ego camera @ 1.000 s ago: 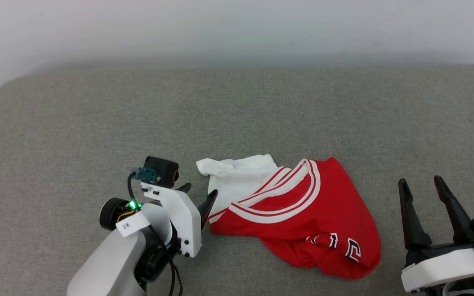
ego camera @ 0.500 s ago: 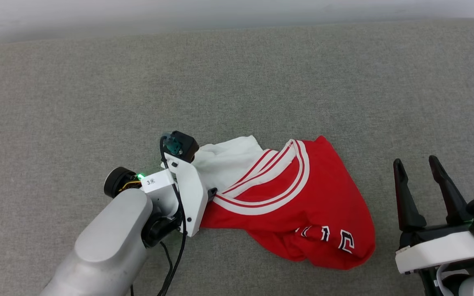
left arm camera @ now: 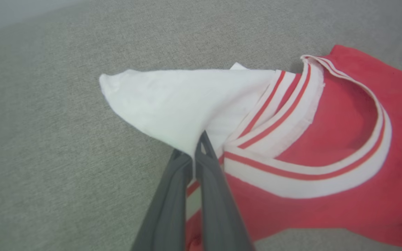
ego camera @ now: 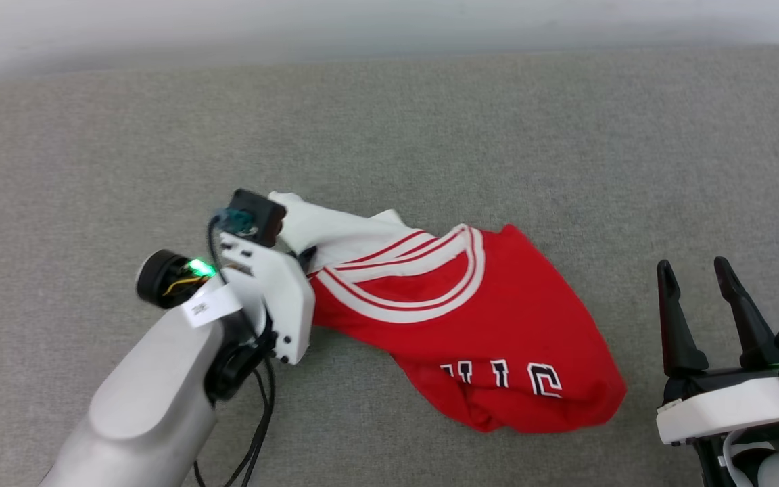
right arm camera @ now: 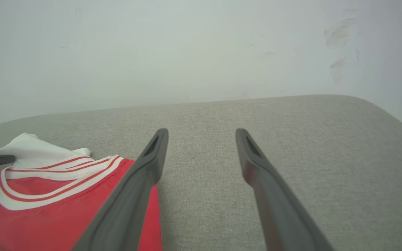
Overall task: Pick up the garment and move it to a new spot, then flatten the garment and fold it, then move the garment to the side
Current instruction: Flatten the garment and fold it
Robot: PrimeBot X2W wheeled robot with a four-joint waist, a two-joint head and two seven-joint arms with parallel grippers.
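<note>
The soft, crumpled garment [ego camera: 484,318] is spread on the grey woven surface [ego camera: 430,135], its white sleeve [left arm camera: 173,101] pinched by the left fingers [left arm camera: 209,174], while the right fingers [ego camera: 677,325] are held apart nearby, with bare weave all round.

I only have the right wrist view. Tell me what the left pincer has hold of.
Observer: The left wrist view shows the left pincer shut on the white sleeve of the garment, right beside the striped trim.
Operator: Describe the garment's far end for me.
Observer: In the head view, dark white-outlined lettering faces up near the bunched lower end.
Operator: Place my right pincer against that end.
Observer: In the head view the right pincer stands apart from the garment, to the right of that end, with grey surface between them.
</note>
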